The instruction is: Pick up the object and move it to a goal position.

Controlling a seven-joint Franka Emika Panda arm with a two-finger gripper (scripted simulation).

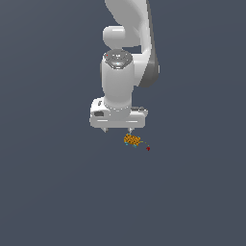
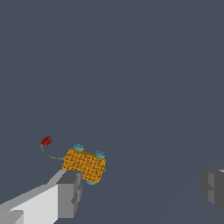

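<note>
Flat dark grey-blue desk fills both views, no other background. White arm points straight down, jaws spread wide, pinching nothing. Object lies on the desk just under the fingertip on the exterior view's right, off-centre, not between the jaws. In the wrist view it sits right beside one grey finger; contact unclear. Object is a small orange-yellow speckled block with cyan nubs at the edges, thin wire running to a small red blob
</note>
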